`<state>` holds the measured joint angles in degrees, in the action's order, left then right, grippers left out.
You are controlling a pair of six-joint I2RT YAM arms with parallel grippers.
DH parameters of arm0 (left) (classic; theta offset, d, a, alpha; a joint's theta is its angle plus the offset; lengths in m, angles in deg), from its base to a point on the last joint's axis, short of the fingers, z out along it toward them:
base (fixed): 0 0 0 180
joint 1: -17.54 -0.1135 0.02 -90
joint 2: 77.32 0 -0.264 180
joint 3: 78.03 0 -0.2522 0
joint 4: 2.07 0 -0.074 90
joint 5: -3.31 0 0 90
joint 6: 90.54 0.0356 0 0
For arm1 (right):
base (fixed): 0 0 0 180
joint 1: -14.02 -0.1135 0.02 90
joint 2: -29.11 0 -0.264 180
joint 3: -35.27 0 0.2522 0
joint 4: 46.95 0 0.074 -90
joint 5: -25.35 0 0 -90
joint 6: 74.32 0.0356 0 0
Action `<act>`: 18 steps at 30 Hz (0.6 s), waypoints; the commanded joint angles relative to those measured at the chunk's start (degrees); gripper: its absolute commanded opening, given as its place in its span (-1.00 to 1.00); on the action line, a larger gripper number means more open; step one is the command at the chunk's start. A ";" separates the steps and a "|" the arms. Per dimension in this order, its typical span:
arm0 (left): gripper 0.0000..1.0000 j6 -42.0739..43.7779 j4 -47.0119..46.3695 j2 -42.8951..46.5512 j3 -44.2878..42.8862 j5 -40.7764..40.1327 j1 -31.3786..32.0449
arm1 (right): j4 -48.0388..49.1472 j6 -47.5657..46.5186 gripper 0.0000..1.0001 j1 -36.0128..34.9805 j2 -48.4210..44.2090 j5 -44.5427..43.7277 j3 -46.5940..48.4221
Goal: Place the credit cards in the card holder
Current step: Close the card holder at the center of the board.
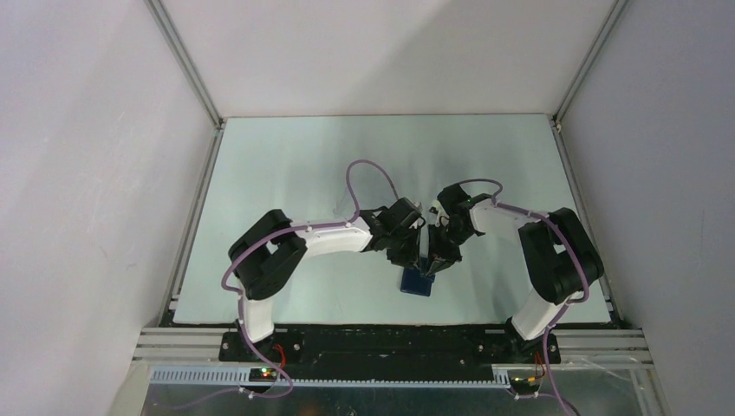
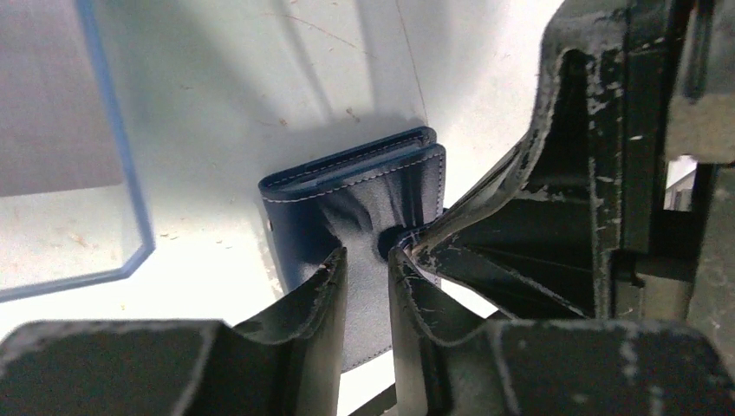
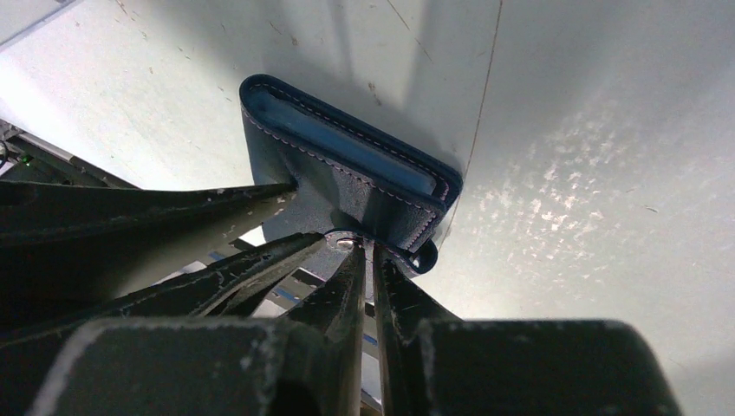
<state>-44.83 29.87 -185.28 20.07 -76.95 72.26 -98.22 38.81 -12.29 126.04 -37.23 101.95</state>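
Card holder [image 1: 418,279] between both grippers, layered edge pointing away from fingers. Right gripper [image 3: 364,251] fingers pressed onto holder's snap tab. Left gripper [image 2: 368,264] fingers part-spread astride holder's cover; clamping unclear. See-through plastic container [image 2: 61,225] left of holder, likely nearer left arm.
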 commanded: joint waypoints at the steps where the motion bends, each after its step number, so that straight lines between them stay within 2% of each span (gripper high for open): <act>1: -0.45 1.18 -0.03 -2.83 -2.10 0.72 1.18 | 4.55 -0.20 -0.75 -2.39 4.97 -6.56 -2.39; 11: -0.39 0.53 0.02 -2.55 -2.72 0.52 1.66 | 4.64 -0.16 -0.74 -2.52 6.29 -7.43 -2.41; 18: -0.57 0.70 -0.04 -1.78 -1.71 1.42 1.99 | 4.60 -0.04 -0.74 -2.59 6.50 -7.64 -2.41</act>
<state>-44.96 29.85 -187.29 17.77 -75.99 73.05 -99.34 39.20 -12.26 127.17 -37.23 102.89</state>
